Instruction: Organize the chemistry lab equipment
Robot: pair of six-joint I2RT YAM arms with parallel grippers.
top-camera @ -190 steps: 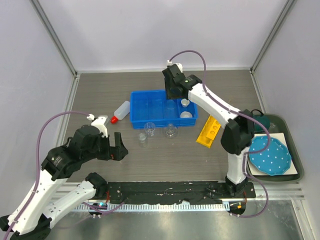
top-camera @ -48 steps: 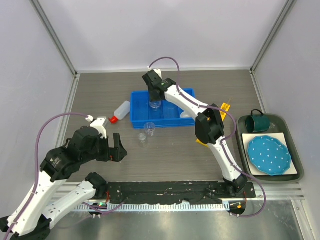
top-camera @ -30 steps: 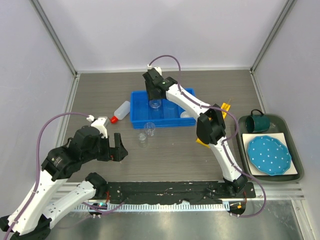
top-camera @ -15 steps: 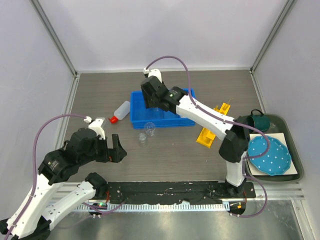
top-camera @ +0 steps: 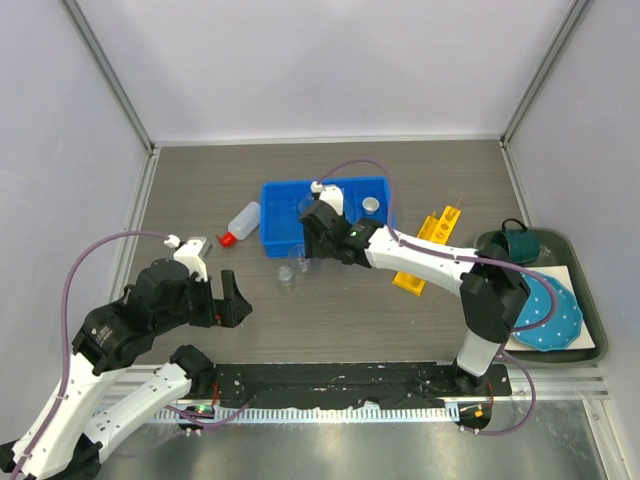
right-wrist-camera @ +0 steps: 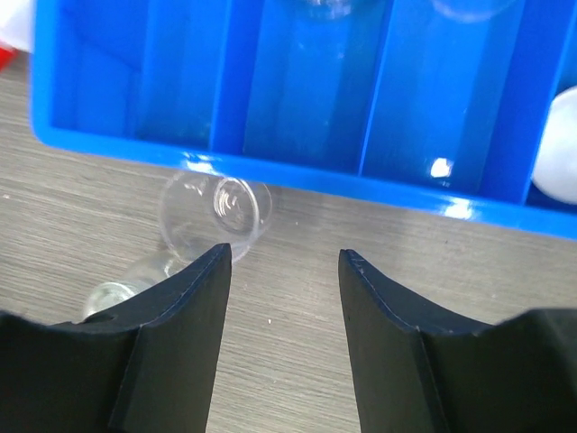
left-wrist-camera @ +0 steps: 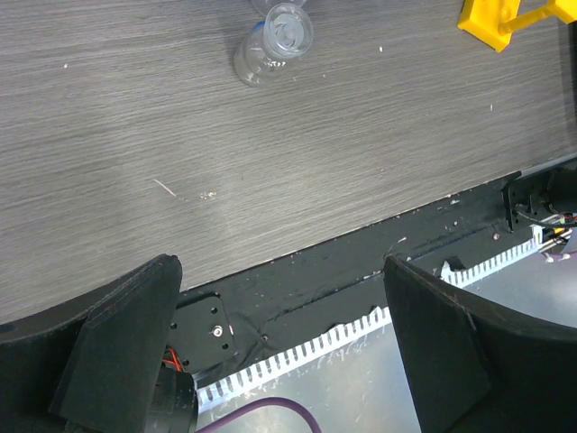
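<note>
My right gripper [top-camera: 310, 245] [right-wrist-camera: 284, 257] hangs open and empty over the table, just in front of the blue bin's front wall [top-camera: 330, 247] [right-wrist-camera: 297, 176]. A small clear glass beaker [top-camera: 298, 256] [right-wrist-camera: 216, 212] stands upright just left of my left finger. A second small glass piece [top-camera: 287, 276] [right-wrist-camera: 113, 293] [left-wrist-camera: 275, 41] lies nearer still. A white dish [top-camera: 371, 204] [right-wrist-camera: 563, 171] sits in the bin. The red-capped squeeze bottle [top-camera: 243, 220] lies left of the bin. The yellow rack [top-camera: 430, 248] [left-wrist-camera: 505, 18] is to its right. My left gripper [top-camera: 225, 300] [left-wrist-camera: 279, 266] is open and empty at the near edge.
A dark tray [top-camera: 598, 340] at the right holds the teal mug [top-camera: 515, 240] and the blue dotted plate [top-camera: 555, 315], partly behind my right arm. More glassware [right-wrist-camera: 325, 7] rests deeper in the bin. The black base rail [left-wrist-camera: 297, 289] runs below my left gripper.
My right gripper has drawn back from over the bin's far-left compartments to its front edge and lowered. The left arm has barely shifted.
</note>
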